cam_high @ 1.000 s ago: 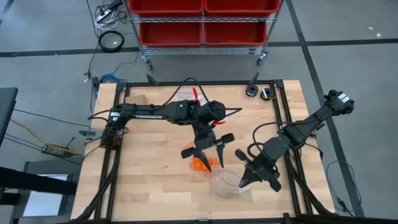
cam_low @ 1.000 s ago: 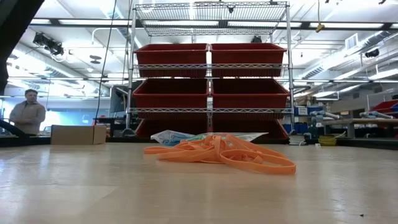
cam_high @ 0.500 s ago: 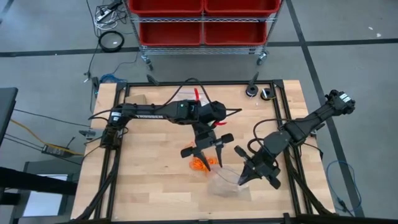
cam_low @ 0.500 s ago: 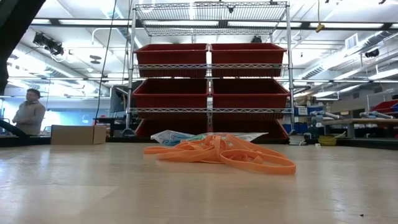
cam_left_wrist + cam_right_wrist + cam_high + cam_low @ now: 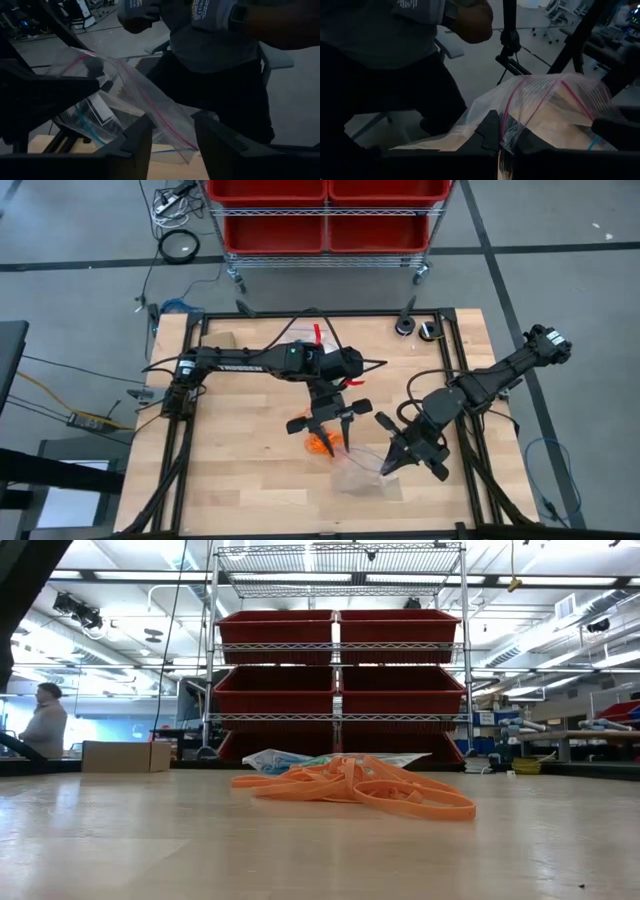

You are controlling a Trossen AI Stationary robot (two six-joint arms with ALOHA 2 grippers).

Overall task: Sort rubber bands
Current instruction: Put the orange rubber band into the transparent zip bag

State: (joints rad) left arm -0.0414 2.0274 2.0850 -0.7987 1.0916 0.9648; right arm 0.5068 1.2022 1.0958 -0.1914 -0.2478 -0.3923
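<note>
- Box (image 5: 222,340): far-left corner of the table (image 5: 240,470), out of play.
- Left gripper (image 5: 330,423): mid-table, right over the orange bands (image 5: 322,445). Fingers apart, tips nearly level at the bag's left edge, well above the table; no band is caught between them.
- Bands: orange heap sits mid-table, just left of the bag (image 5: 360,470) mouth. Low view shows them as a loose tangle of flat loops (image 5: 355,788), lying flat on the wood, overlapping.
- Blue or green bands: none seen on the table top; something bluish lies behind the orange heap in the low view, can't tell what.
- Right gripper (image 5: 402,462): at the bag's right edge, fingers pinched together on the bag lip (image 5: 512,127), holding the mouth up.
- Doing it well, as I read it: close the left fingers on the bag's left lip, up above the table.
- Then open the mouth between the two grippers.
- Right arm should keep the lip tight and high so the opening doesn't collapse.
</note>
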